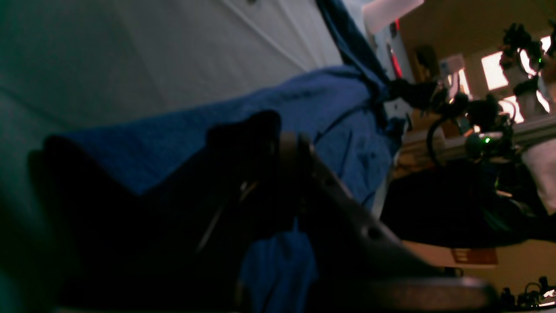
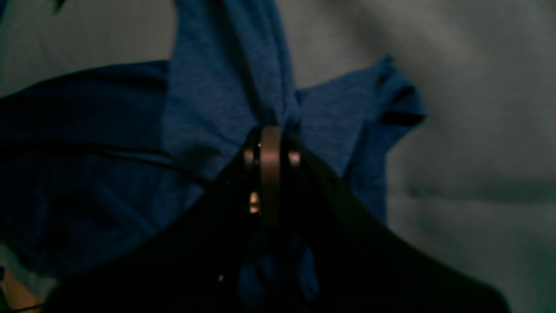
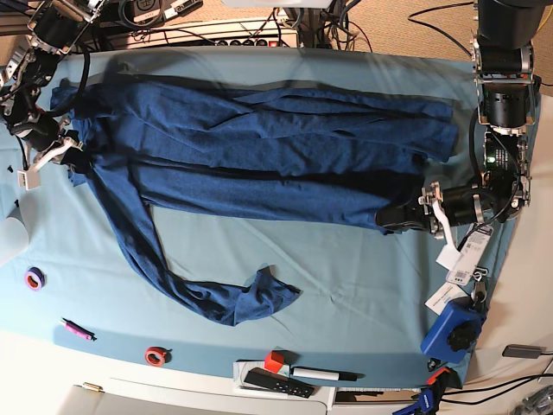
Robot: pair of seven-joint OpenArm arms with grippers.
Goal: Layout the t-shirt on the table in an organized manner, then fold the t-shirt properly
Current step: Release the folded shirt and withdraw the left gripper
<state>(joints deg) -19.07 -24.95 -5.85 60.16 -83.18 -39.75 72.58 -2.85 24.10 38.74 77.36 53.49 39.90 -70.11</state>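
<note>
Both pincers are clamped on the t-shirt [image 3: 259,147]: my left gripper [image 3: 399,216] pinches one end of it on the base view's right, and my right gripper [image 2: 270,134] has its jaws together on a gathered bunch of the cloth at the opposite end, by the base view's left. From the left wrist view, left gripper [image 1: 278,143] sits low against the blue knit with fabric running out from the closed tips. Shirt lies stretched lengthwise across the far half of the table [image 3: 363,285], bunched into long ridges and folds rather than flat. One part, likely a sleeve or side panel, trails away from the shirt's right-gripper end toward the near edge and ends in a crumpled flap. I judge we're in the layout step, pulling the shirt taut between the two arms; folding not begun. Next move, as I see it: keep tension, spread the body flat, then release and regrab to straighten that trailing part. Risk: pulling harder just deepens the ridges. Small items sit near the table's front edge, well apart from the shirt: purple tape roll [image 3: 34,278], pink marker [image 3: 76,329], red tape roll [image 3: 155,355], red cube [image 3: 274,361], black remote [image 3: 276,382].
</note>
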